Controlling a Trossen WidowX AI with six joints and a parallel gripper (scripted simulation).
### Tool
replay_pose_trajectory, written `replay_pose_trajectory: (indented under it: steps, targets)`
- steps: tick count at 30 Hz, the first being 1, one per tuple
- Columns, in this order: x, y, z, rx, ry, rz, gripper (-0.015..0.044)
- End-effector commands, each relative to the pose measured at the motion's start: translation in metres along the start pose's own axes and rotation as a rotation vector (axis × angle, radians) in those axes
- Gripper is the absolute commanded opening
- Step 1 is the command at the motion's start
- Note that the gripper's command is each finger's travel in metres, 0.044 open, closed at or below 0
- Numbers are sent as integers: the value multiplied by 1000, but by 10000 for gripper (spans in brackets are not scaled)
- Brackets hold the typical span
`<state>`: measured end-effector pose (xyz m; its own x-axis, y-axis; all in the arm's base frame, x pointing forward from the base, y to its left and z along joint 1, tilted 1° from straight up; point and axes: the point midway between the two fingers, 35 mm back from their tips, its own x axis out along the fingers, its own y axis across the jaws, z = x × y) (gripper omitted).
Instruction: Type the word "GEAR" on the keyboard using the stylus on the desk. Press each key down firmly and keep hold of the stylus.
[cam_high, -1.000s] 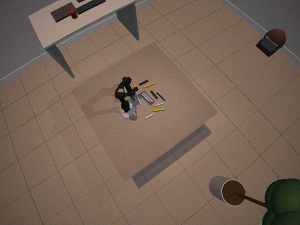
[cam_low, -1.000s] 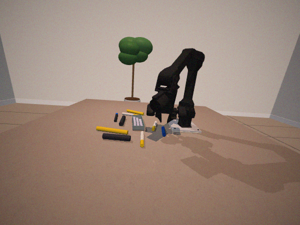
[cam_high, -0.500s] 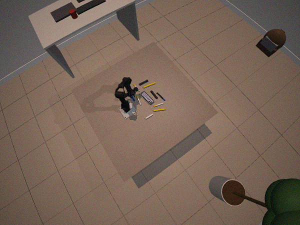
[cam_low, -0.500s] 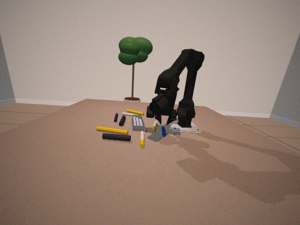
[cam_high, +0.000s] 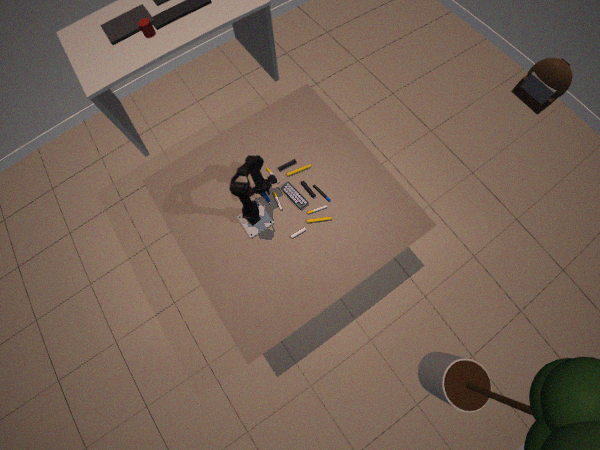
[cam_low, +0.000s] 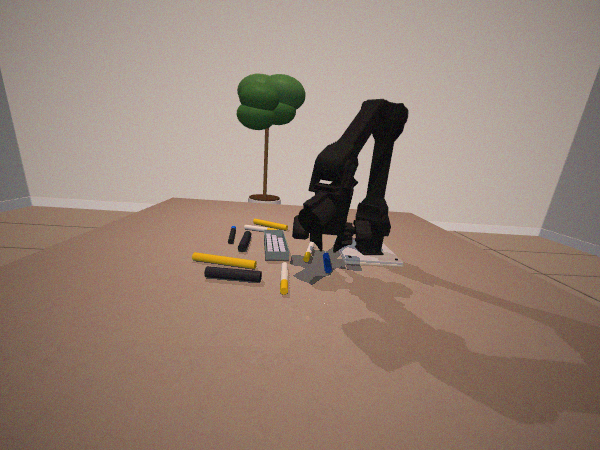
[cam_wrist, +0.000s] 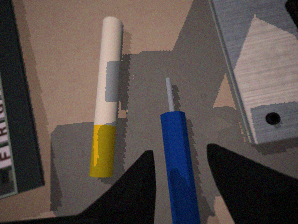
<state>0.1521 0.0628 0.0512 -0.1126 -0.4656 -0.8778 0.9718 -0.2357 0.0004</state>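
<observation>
The stylus, blue with a thin grey tip (cam_wrist: 179, 165) (cam_low: 327, 263) (cam_high: 267, 198), lies on the desk mat. My gripper (cam_wrist: 180, 154) (cam_low: 328, 248) is open and low over it. In the wrist view one black finger is on each side of the blue body, with gaps between; the stylus's rear end is cut off by the frame. The keyboard (cam_high: 295, 195) (cam_low: 276, 245) has a dark frame and pale keys. Only its edge (cam_wrist: 20, 100) and a few keys show at the left of the wrist view.
A white and yellow marker (cam_wrist: 109, 90) (cam_low: 309, 252) (cam_high: 278, 201) lies between stylus and keyboard. The metal base plate (cam_wrist: 270, 85) (cam_high: 247, 227) is at the stylus's other side. Yellow sticks (cam_high: 299, 170) (cam_high: 319, 220), black bars (cam_high: 287, 165) (cam_high: 308, 189) and other pens lie around the keyboard.
</observation>
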Motion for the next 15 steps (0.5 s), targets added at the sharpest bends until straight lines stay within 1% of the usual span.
replay_pose_trajectory:
  steps: [1, 15]
  targets:
    - [4, 0, -1, 2, -7, -1, 150]
    - [12, 0, -5, 2, -7, -1, 150]
